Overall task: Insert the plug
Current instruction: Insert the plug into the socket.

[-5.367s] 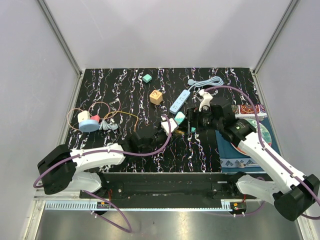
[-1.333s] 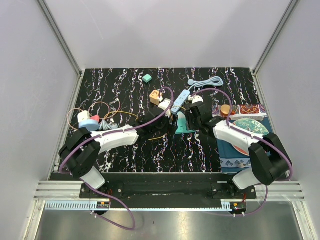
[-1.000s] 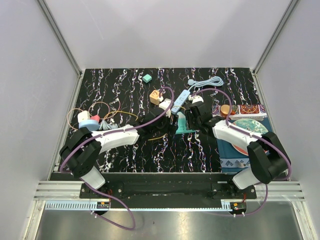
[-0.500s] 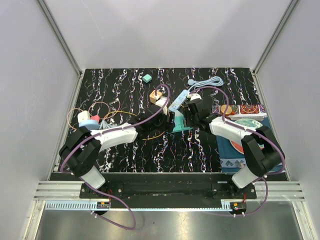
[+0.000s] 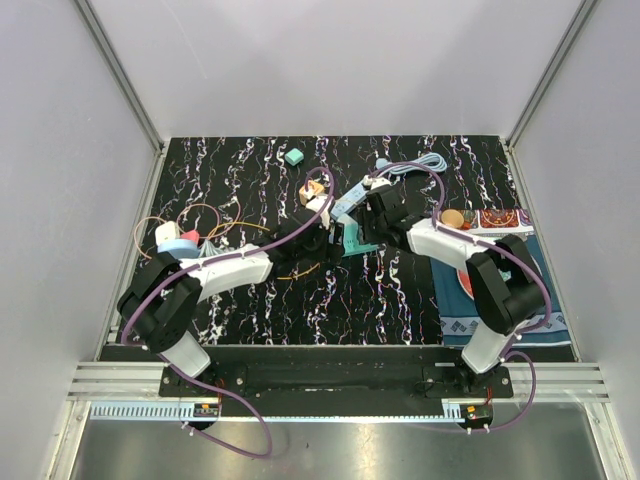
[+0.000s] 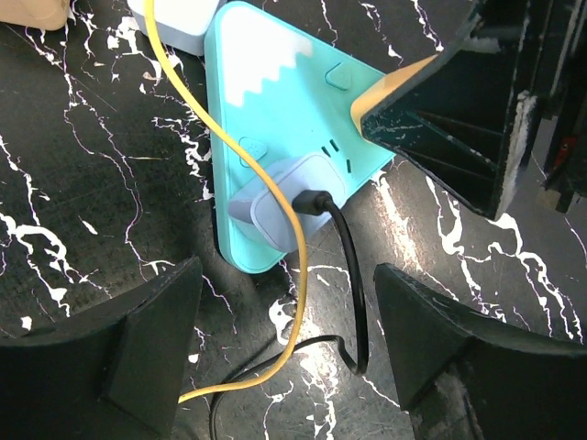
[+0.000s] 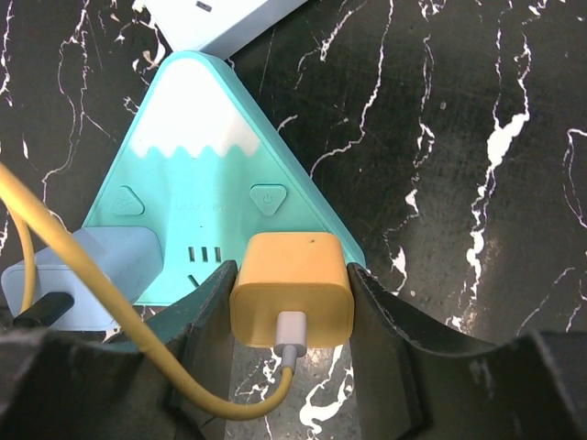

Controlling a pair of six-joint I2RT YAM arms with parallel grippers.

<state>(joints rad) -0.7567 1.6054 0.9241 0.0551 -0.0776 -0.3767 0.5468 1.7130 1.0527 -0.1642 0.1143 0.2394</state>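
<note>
Right gripper (image 7: 292, 286) is clamped on the yellow plug (image 7: 292, 275), cable end toward the wrist and pins facing the teal socket block (image 7: 197, 197) at its base edge, just right of the free slots beside the grey adapter (image 7: 87, 275); can't tell if the pins are seated. Left gripper (image 6: 289, 316) hangs over the adapter side, jaws apart, holding nothing. Versus five seconds ago, both arms reach further in and the block sits further back, by the blue power strip (image 7: 229, 23).
</note>
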